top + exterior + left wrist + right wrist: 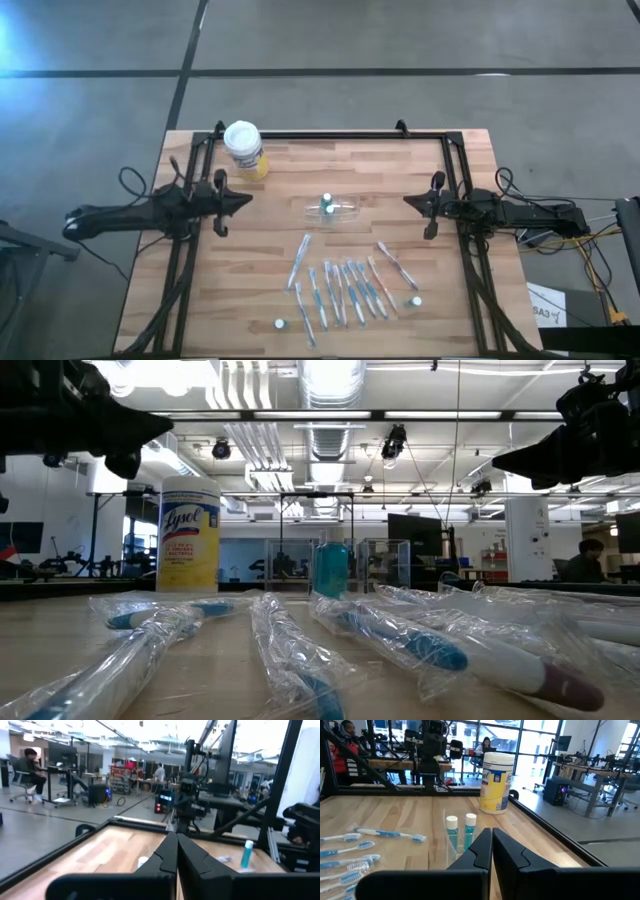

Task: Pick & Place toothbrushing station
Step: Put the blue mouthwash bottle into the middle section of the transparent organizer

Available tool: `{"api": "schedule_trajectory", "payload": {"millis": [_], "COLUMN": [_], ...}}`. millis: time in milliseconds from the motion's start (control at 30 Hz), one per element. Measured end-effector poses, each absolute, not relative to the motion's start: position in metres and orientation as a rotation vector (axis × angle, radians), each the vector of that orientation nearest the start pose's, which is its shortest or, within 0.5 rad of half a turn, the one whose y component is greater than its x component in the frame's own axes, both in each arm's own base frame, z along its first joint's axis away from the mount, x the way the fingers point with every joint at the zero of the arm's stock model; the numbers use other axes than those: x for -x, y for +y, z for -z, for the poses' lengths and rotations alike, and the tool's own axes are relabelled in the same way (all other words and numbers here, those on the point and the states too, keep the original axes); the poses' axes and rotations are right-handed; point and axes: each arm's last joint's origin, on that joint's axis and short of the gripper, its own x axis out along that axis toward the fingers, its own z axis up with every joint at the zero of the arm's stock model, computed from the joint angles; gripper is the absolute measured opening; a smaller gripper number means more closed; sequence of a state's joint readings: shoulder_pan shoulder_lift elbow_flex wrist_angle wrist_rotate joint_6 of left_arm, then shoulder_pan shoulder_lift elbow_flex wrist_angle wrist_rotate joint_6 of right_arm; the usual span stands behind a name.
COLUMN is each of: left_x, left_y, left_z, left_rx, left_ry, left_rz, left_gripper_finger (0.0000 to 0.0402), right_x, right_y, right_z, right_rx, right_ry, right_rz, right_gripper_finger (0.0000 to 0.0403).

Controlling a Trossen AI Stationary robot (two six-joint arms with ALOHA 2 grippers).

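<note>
I am holding my left gripper (243, 200) over the table's left edge and my right gripper (410, 201) over its right edge; both are pinched fully closed and carrying nothing. The small clear plastic holder (331, 209) is sitting between them near the middle of the pale wooden slatted table (400, 160), with two small teal, white-capped tubes (460, 834) standing in it. The slim blue, white and pink toothbrushes in clear wrappers (345, 288) are lying loose, fanned out on the near half of the table, well apart from the holder. Two tiny white-capped pieces (281, 324) are lying at either end of that fan. The yellow wipes canister with a white lid (244, 149) is standing at the far left corner.

I am judging the risks as these: the wrappers are slick and crinkly, so fingers closing on film alone could let a brush slide out; neighbouring brushes are lying so close together that I might pinch two; and the light holder could tip or skid if I nudge it while loading.
</note>
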State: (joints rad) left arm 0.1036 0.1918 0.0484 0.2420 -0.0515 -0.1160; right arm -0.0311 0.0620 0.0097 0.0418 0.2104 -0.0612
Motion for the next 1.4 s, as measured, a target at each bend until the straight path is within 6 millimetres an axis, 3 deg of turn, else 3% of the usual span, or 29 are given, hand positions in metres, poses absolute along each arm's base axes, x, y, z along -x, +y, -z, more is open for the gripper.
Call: {"api": "schedule_trajectory", "payload": {"millis": [233, 667, 833, 967, 1200, 1400], "left_x": [-0.103, -0.103, -0.103, -0.103, -0.103, -0.103], "left_y": [0.015, 0.014, 0.013, 0.013, 0.013, 0.013], "left_z": [-0.178, -0.174, -0.173, -0.169, -0.168, -0.169], "left_rx": [0.106, 0.106, 0.104, 0.091, 0.091, 0.091], "left_ry": [-0.117, -0.082, -0.070, -0.032, -0.018, -0.019], "left_rz": [-0.258, -0.202, -0.193, -0.196, -0.197, -0.197], "left_gripper_finger": [0.0004, 0.0003, 0.0013, 0.0016, 0.0008, 0.0008], "right_x": [-0.100, -0.099, -0.095, -0.099, -0.117, -0.139], "right_y": [-0.009, -0.009, -0.007, -0.004, 0.005, 0.016], "right_z": [-0.166, -0.177, -0.204, -0.239, -0.298, -0.328], "right_rx": [0.071, -0.003, -0.068, -0.063, -0.125, -0.171], "right_ry": [0.019, -0.018, 0.094, 0.166, 0.552, 0.903], "right_rz": [0.243, 0.231, 0.209, 0.169, 0.149, 0.160], "right_gripper_finger": [0.0008, 0.0008, 0.0008, 0.0008, 0.0008, 0.0022]}}
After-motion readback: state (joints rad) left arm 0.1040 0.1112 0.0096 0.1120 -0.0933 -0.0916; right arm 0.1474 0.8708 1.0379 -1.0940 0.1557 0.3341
